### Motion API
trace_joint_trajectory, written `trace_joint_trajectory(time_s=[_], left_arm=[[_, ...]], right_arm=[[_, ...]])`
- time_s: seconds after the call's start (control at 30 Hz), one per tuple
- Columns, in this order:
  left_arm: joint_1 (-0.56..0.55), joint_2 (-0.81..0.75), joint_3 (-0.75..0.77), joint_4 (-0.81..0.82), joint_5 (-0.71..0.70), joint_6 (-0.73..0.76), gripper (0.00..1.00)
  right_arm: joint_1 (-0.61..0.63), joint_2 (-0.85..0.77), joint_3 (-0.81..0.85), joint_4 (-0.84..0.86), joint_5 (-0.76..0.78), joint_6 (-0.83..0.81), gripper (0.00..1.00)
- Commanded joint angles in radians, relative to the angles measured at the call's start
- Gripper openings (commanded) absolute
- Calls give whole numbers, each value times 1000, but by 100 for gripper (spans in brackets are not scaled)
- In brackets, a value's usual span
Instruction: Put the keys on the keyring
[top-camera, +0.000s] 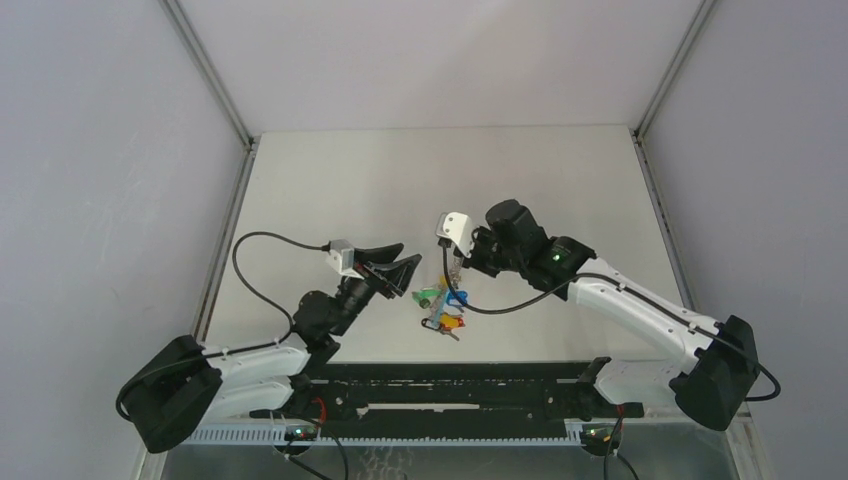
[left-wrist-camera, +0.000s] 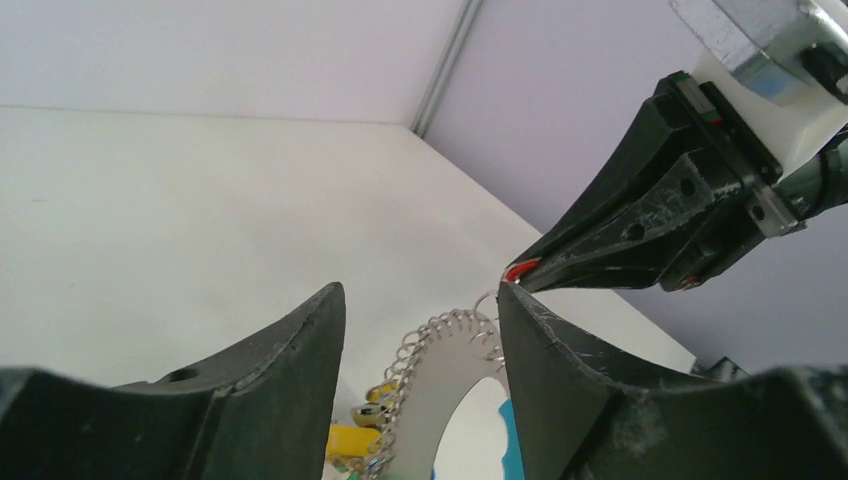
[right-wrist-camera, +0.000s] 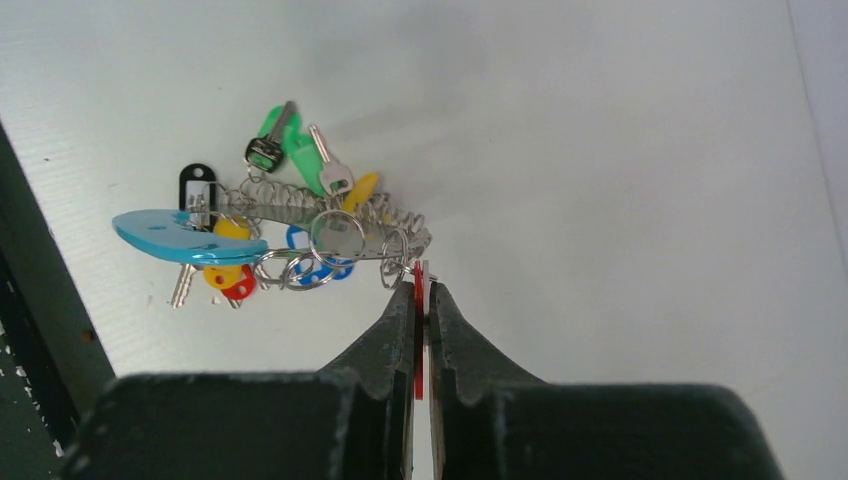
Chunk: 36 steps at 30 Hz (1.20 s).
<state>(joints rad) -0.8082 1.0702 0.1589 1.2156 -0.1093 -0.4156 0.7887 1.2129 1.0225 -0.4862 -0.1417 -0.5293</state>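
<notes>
My right gripper (right-wrist-camera: 421, 287) is shut on the red tag of the key (right-wrist-camera: 419, 272), held edge-on; the key blade is hidden. The tag's top touches the end of the keyring (right-wrist-camera: 330, 228), whose grey mesh, light-blue band (right-wrist-camera: 185, 240) and coloured keys hang to its left. In the top view the right gripper (top-camera: 455, 270) sits just above the keyring (top-camera: 440, 305). My left gripper (top-camera: 400, 268) is open just left of it. In the left wrist view the keyring's mesh arch (left-wrist-camera: 440, 345) stands between the open fingers (left-wrist-camera: 420, 295), and the red tag (left-wrist-camera: 520, 269) shows at the right gripper's tip.
Green (right-wrist-camera: 285, 140), yellow (right-wrist-camera: 225, 275), blue (right-wrist-camera: 320, 268), black (right-wrist-camera: 197, 185) and another red tag (right-wrist-camera: 240, 288) hang on the ring. A black rail (top-camera: 450, 385) runs along the near edge. Grey walls close in the white table (top-camera: 440, 180).
</notes>
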Motion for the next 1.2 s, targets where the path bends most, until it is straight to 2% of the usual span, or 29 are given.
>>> trace_joint_trajectory(time_s=[0.0, 0.17, 0.23, 0.37, 0.73, 0.9, 1.0, 1.07, 1.17], left_arm=[[3, -76, 25, -165, -74, 45, 64], [3, -174, 82, -430, -170, 48, 75], [6, -196, 103, -519, -239, 24, 82], [25, -227, 134, -677, -302, -34, 91], [156, -335, 256, -1168, -367, -208, 100], [225, -397, 325, -1346, -308, -232, 100], [309, -412, 422, -1474, -191, -227, 100], [403, -419, 463, -1529, -117, -209, 100], [513, -423, 499, -1589, -13, -173, 100]], right_arm=[[-40, -11, 10, 16, 60, 93, 0], [-102, -39, -61, 35, 80, 250, 0], [-134, -47, -98, 53, 82, 317, 0], [-176, -55, -170, 89, 109, 404, 0], [-303, 108, -225, 118, 135, 664, 0], [-371, 205, -222, 143, 117, 692, 1], [-415, 239, -216, 156, 100, 711, 2], [-448, 258, -214, 173, 76, 736, 7], [-471, 269, -214, 202, 64, 736, 20]])
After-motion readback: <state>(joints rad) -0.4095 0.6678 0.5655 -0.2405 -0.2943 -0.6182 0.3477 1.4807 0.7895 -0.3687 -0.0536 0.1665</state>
